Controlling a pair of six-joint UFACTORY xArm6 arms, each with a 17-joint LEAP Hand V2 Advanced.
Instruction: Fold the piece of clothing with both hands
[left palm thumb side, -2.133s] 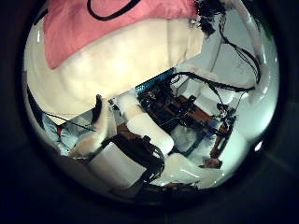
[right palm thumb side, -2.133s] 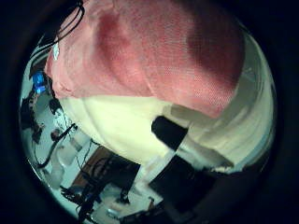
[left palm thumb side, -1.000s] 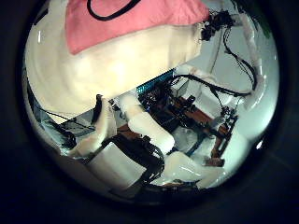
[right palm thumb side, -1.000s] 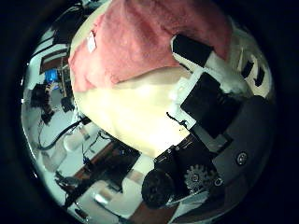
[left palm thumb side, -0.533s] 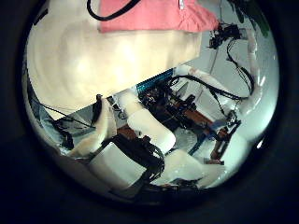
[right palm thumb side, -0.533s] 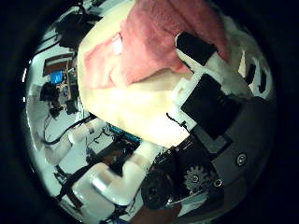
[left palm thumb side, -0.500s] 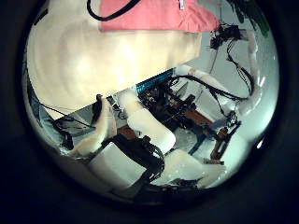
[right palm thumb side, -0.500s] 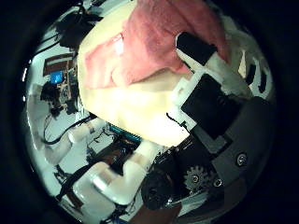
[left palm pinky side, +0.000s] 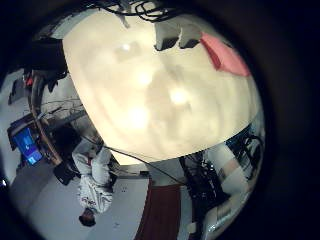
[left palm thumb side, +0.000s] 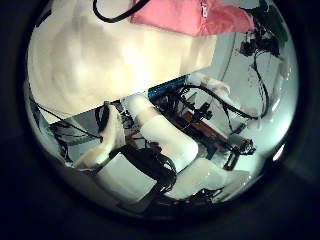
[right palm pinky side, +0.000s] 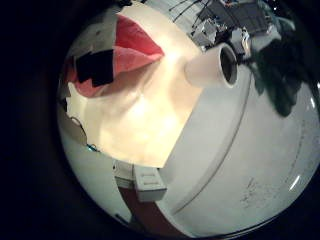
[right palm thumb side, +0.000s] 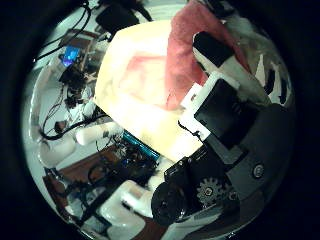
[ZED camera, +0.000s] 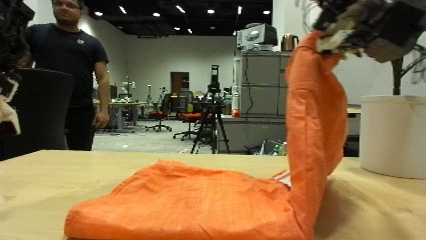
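The orange garment (ZED camera: 200, 205) lies heaped on the tabletop (ZED camera: 53, 180), one edge drawn straight up as a tall vertical strip to the right hand (ZED camera: 370, 25), whose fingers are clamped on the cloth. The bulk still lies on the table. The left hand (ZED camera: 13, 60) waits well apart, fingers relaxed, holding nothing. A white bucket (ZED camera: 393, 135) stands just beside the strip; its contents are hidden.

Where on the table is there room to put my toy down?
The bare table beside the orange clothing, toward the left robot hand, is free. It is crowded where the right robot hand lifts the cloth by the white bucket.
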